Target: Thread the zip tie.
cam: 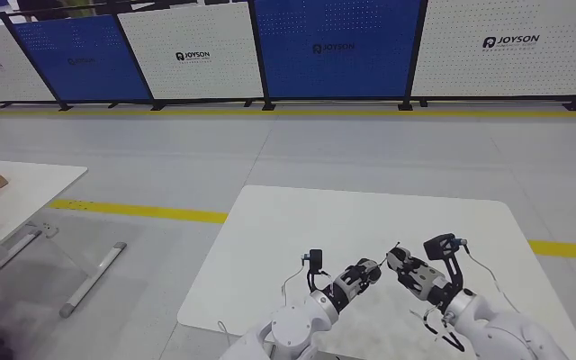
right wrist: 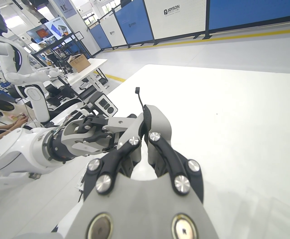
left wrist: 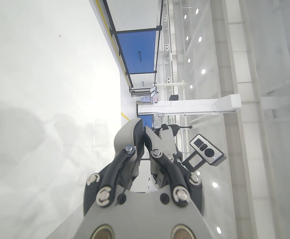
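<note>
together near the desk's (right wrist: 226,101) near edge, right gripper (right wrist: 144,113) grasping black zip tie (right wrist: 138,96), left gripper (left wrist: 143,129) clenched beside it

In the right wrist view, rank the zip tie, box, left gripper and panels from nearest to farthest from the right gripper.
1. zip tie, clamped in the right gripper, head poking past its tips.
2. left gripper, right beside it.
3. box, off on the side table.
4. panels, across the floor at the back.
</note>
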You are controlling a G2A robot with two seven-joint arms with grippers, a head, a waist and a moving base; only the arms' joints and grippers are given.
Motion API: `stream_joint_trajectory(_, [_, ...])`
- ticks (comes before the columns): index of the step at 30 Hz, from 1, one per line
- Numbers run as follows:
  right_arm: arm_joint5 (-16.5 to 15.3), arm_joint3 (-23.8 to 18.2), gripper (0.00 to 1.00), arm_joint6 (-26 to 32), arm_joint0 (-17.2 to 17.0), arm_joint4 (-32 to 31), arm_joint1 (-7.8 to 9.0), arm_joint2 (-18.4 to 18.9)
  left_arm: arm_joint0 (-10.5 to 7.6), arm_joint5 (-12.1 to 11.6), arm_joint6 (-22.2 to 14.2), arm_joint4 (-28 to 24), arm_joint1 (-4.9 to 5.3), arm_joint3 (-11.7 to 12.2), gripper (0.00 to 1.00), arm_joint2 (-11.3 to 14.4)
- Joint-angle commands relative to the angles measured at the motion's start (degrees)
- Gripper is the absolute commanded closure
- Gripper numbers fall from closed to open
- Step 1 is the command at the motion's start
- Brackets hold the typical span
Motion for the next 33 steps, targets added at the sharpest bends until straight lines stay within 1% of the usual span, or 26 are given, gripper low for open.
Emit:
stream_joint_trajectory(1, [0.27, -0.23, 1.0, 0.01, -0.09, -0.35, 0.03, 0.06, 0.04, 0.01, -0.2, 0.12, 0.02, -0.08, 1.0, -0.03])
stream_joint_trajectory(6, [0.94, -0.92, 1.0, -0.05, -0.46, -1.48, 0.11, 0.18, 0.28, -0.34, -0.57, 0.46, 0.05, -0.56, 1.0, -0.01])
stream_joint_trajectory(15, [0.61, -1.5, 1.0, 0.9, -0.45, -2.24, 0.24, -0.12, 0.51, -0.42, -0.74, 0.84, 0.09, -1.02, 1.0, -0.19])
stream_joint_trajectory(20, [0.13, -1.5, 1.0, 1.46, -0.32, -2.56, 0.3, -0.43, 0.46, -0.32, -0.88, 0.79, 0.05, -1.09, 1.0, -0.09])
stream_joint_trajectory(22, [-0.51, -1.42, 1.0, 1.74, -0.23, -2.13, 0.31, -0.62, 0.4, -0.32, -0.97, 0.87, 0.03, -1.05, 1.0, 0.0])
stream_joint_trajectory(27, [-1.5, -1.21, 1.0, 1.31, -0.4, -0.87, 0.45, 0.17, -0.08, 0.69, -0.82, 1.47, -0.08, -0.39, 1.0, 0.43])
stream_joint_trajectory(30, [-1.37, -1.29, 1.0, 1.35, -0.58, -1.0, 0.52, 0.42, -0.22, 0.65, -0.81, 1.48, -0.14, -0.22, 1.0, 0.57])
stream_joint_trajectory(33, [-1.32, -1.21, 1.0, 1.45, -0.57, -1.09, 0.56, 0.37, -0.1, 0.11, -0.79, 1.34, -0.17, -0.53, 1.0, 0.61])
